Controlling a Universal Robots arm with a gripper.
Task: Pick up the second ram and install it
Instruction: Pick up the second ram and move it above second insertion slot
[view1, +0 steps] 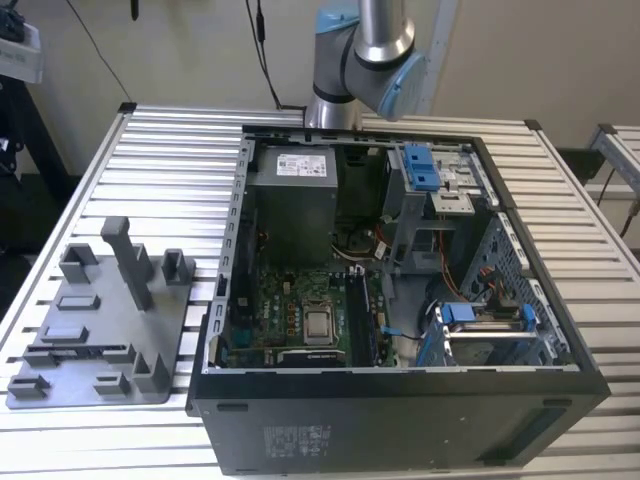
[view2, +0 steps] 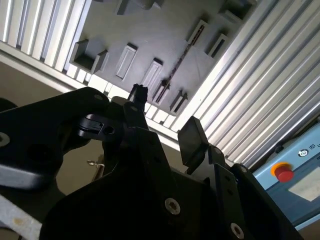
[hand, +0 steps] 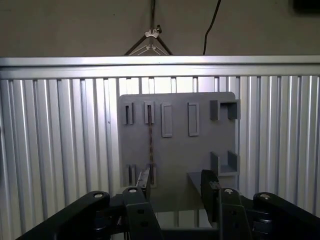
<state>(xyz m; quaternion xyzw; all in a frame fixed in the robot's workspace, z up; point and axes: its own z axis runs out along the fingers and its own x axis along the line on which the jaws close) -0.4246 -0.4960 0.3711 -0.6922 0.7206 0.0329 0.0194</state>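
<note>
In the exterior view, a gray holder plate with upright posts lies at the exterior view's left on a ribbed metal table. The second ram sits on this plate near its front edge, a thin dark strip lying lengthwise between 2 small clips. To the right of the plate, just beside it, stands an open computer case. Its green motherboard faces up, with the square silver-topped processor near the board's middle. Behind the case, the robot arm rises at the back edge of the table. In the first wrist view the camera looks down on the plate, and the ram shows as a narrow line on edge, running between 2 slotted posts. The gripper is apart from the plate, its 2 dark fingers spread with a clear gap and nothing between them. One fingertip lines up near the ram's closer end, but no contact shows. In the second wrist view the same empty, spread gripper appears with the ram well beyond it, seated in the plate.
</note>
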